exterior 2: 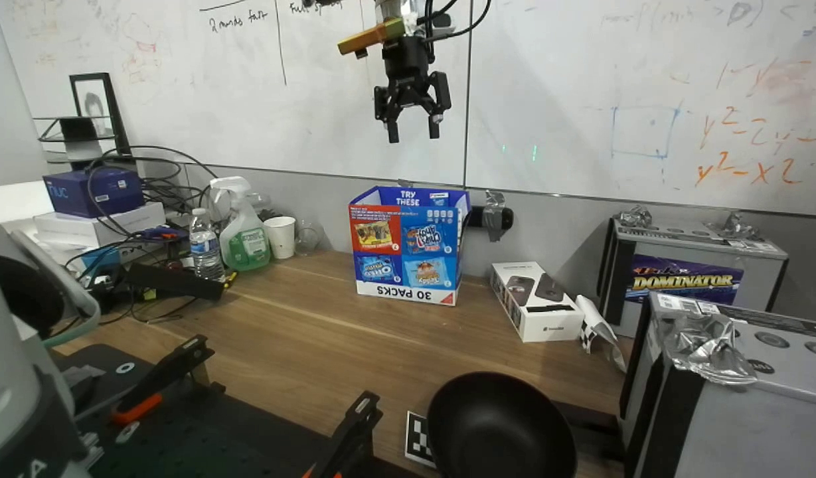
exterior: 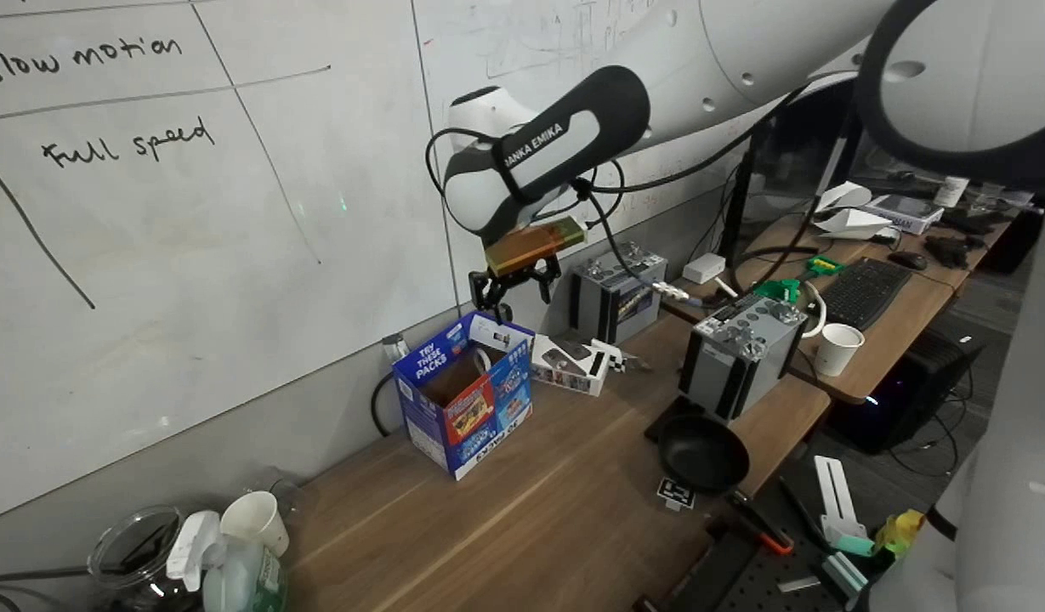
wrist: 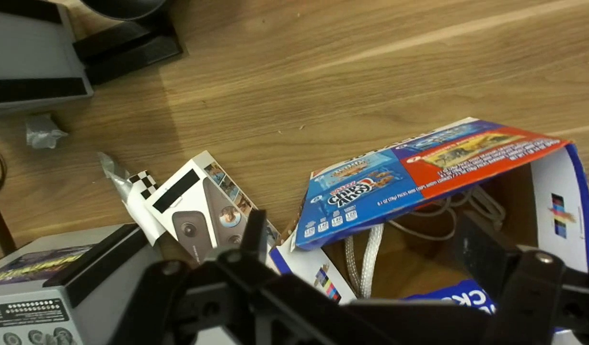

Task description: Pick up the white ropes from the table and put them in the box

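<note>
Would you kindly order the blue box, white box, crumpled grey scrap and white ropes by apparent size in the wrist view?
1. Blue box
2. White box
3. Crumpled grey scrap
Unranked: white ropes, as their strands are thin, spread out and partly hidden.

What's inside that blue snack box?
Inside the snack box are white ropes, some looped. In the wrist view, its printed side and the gripper hide other parts.

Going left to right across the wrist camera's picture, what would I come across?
Crumpled silvery scrap → checkered white strip → white printed box → blue box with white ropes inside.
</note>
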Controlling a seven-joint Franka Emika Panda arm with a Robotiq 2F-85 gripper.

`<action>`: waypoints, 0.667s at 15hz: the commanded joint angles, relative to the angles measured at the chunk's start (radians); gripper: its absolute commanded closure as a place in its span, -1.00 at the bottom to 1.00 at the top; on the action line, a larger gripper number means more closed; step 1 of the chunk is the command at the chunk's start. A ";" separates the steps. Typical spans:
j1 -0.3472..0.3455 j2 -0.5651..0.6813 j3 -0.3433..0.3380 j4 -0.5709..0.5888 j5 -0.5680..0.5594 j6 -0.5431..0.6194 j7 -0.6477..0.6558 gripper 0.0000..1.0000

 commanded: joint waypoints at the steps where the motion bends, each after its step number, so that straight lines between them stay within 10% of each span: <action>1: -0.037 -0.200 0.011 -0.248 0.007 0.121 -0.155 -1.00; 10: -0.072 -0.644 0.002 -0.689 0.064 0.169 -0.387 -1.00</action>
